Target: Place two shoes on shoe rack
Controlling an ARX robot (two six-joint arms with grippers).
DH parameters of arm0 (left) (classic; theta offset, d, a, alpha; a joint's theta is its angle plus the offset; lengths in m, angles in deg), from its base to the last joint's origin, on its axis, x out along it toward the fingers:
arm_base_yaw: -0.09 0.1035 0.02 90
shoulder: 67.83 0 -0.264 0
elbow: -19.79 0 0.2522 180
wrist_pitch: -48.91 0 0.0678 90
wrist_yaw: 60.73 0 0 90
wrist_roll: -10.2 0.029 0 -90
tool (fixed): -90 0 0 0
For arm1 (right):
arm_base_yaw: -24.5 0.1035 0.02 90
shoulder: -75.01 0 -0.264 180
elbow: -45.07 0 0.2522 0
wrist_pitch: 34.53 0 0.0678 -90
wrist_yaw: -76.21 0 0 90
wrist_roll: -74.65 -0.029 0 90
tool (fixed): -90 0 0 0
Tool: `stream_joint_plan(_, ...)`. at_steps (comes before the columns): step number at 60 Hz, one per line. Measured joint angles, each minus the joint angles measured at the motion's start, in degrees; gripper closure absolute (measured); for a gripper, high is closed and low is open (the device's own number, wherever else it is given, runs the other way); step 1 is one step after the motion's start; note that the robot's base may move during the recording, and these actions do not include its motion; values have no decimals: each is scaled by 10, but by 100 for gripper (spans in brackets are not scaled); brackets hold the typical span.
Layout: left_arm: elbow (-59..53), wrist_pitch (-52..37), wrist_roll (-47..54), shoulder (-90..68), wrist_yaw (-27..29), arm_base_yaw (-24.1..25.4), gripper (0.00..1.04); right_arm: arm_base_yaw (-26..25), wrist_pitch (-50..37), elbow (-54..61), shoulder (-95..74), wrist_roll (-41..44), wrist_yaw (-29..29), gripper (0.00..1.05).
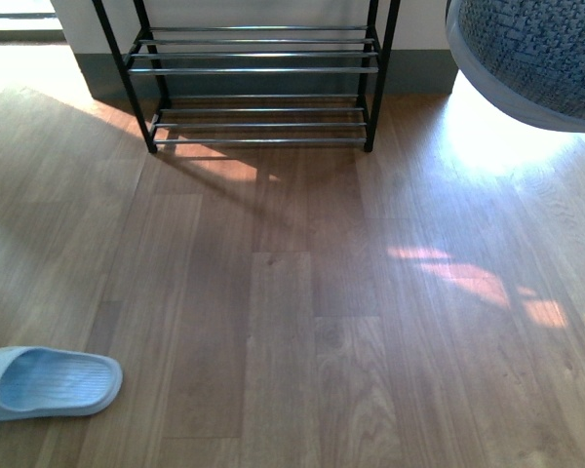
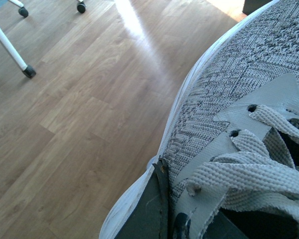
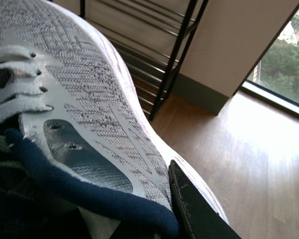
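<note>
Two grey knit shoes are held off the wooden floor. One shoe (image 2: 229, 94), with pale laces and a white sole, fills the left wrist view. My left gripper (image 2: 172, 219) is shut on its side, one black finger (image 2: 157, 204) pressed against the outside. The other shoe (image 3: 84, 84) has navy lining, and my right gripper (image 3: 157, 224) is shut on its collar with a black finger (image 3: 192, 204) outside. Its toe (image 1: 531, 54) shows at the front view's upper right. The shoe rack (image 1: 258, 68), black frame with silver bars, stands against the wall, and also appears just beyond the toe (image 3: 162, 55).
A pale blue slipper (image 1: 49, 382) lies on the floor at the near left. White furniture legs with castors (image 2: 12, 47) stand near the left arm. A window (image 3: 286, 59) lies right of the rack. Bare floor (image 1: 302, 292) stretches before the rack.
</note>
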Motion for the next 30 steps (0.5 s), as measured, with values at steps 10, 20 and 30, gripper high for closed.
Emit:
stream_joint_plan(10,0,0,0,0,-7,-1,103,-1,0,0,0,0,3,103)
stream_joint_plan(20,0,0,0,0,-6,-1,103,-2,0,0,0,0,3,103)
stream_joint_plan(30,0,0,0,0,-6,-1,103,-2,0,0,0,0,3,103)
